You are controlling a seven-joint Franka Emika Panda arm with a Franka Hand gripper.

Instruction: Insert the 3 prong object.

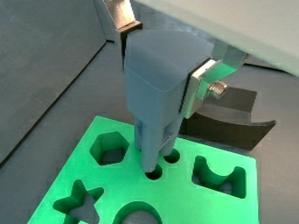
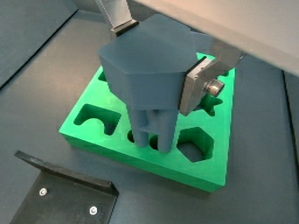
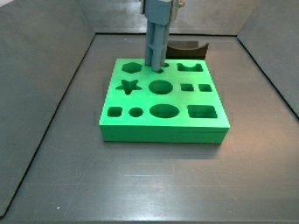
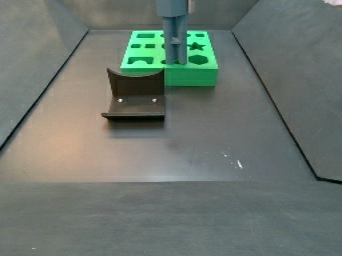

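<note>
The 3 prong object (image 1: pixel 158 83) is a tall blue-grey ridged column. It stands upright over the green block (image 1: pixel 140 179), its lower end in or at a small round hole. It shows in both wrist views (image 2: pixel 146 83) and both side views (image 3: pixel 156 48) (image 4: pixel 173 40). My gripper (image 1: pixel 158 48) is shut on its wide upper part, silver fingers (image 1: pixel 201 80) pressed on opposite sides, also in a wrist view (image 2: pixel 158 52). The green block (image 3: pixel 163 109) has several shaped holes: hexagon, star, ovals, squares.
The dark fixture (image 4: pixel 134 97) with a curved notch stands beside the green block (image 4: pixel 201 72), also seen in a wrist view (image 1: pixel 232 118), a wrist view (image 2: pixel 65 188) and a side view (image 3: pixel 187 50). Grey walls enclose the dark floor.
</note>
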